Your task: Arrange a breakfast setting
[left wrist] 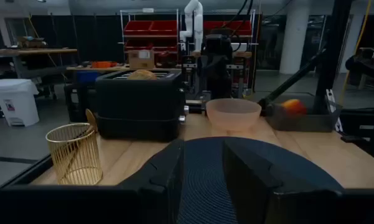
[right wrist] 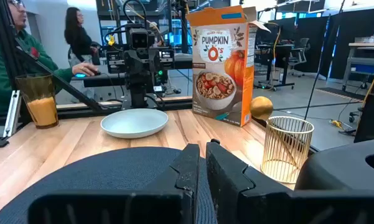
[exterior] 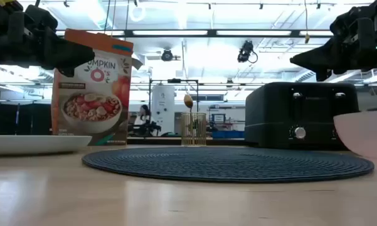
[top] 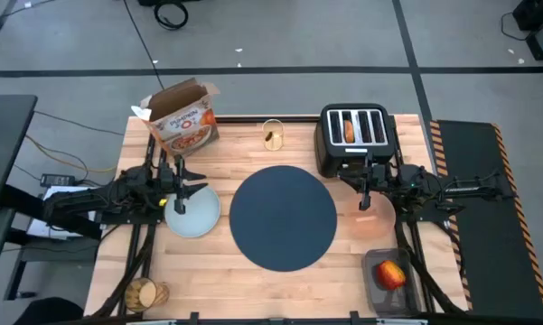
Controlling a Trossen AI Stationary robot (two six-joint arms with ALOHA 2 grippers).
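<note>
Lab beyond — wooden table (top: 208,262) bears navy placemat (top: 283,217), toaster (top: 354,137).

Beyond the left gripper (left wrist: 202,180), a ribbed woven navy placemat (top: 283,218) (matt) lies on pale grained wooden table (top: 253,293); gold wire holder (left wrist: 75,153) gleams.

I see a grey concrete floor (top: 280,36) crossed by dark tape lines and a loose black cable (top: 140,41). Beyond my table, ceiling strip lights (exterior: 194,32) glow; red shelving bins (left wrist: 174,27) and a white trash bin (left wrist: 14,99) stand farther back.
</note>
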